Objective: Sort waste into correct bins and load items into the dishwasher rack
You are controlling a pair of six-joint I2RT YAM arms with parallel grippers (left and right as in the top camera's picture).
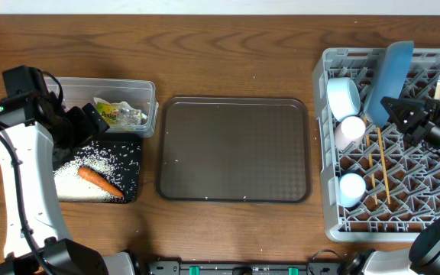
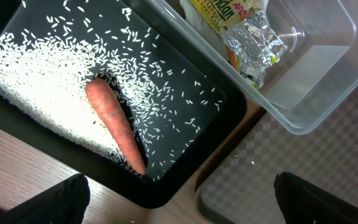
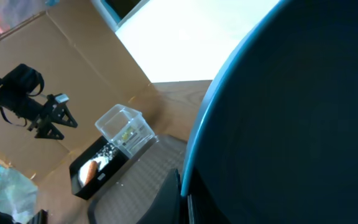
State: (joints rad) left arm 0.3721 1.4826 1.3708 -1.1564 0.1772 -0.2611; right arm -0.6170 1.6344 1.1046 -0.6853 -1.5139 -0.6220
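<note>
The large blue plate (image 1: 392, 69) stands on edge in the grey dishwasher rack (image 1: 327, 153), and my right gripper (image 1: 400, 111) is shut on its rim. In the right wrist view the plate (image 3: 291, 112) fills the frame beside my gripper (image 3: 184, 199). A light-blue bowl (image 1: 342, 95), a pinkish cup (image 1: 350, 130), a light-blue cup (image 1: 351, 187) and chopsticks (image 1: 380, 164) lie in the rack. My left gripper (image 2: 179, 211) hangs open and empty over the corner of the black tray (image 2: 229, 106), which holds the carrot (image 2: 114, 124) and rice (image 2: 36, 81). The wrapper (image 2: 247, 31) lies in the clear tub (image 2: 316, 68).
A dark-brown serving tray (image 1: 235, 149) lies between the bins and the rack. The left arm (image 1: 21, 168) reaches along the table's left side. Cardboard walls show beyond the table and my left gripper shows over it in the right wrist view.
</note>
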